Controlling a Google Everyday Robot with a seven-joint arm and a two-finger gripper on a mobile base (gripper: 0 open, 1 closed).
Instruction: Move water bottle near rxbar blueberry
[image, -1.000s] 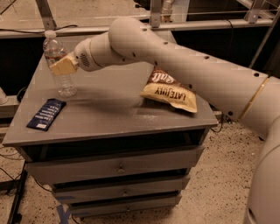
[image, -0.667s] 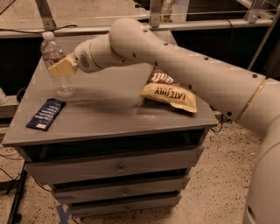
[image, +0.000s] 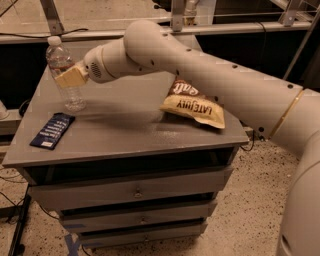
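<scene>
The gripper (image: 70, 78) is opening its jaws at the middle of the water bottle (image: 60, 59), which stands upright on the table (image: 125, 135). Its thin ribbed plastic looks light, slick and easily crushed, so a gentle mid-body hold suits it. The rxbar blueberry (image: 52, 131) lies flat near, below the jaws.

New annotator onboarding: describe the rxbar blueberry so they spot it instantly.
Start at the grey drawer cabinet, top surface, front-left corner. The rxbar blueberry lies flat there, in front of the water bottle with the gripper at it. It is the only narrow dark-blue wrapper; the chip bag to the right is bigger, brown and cream.
</scene>
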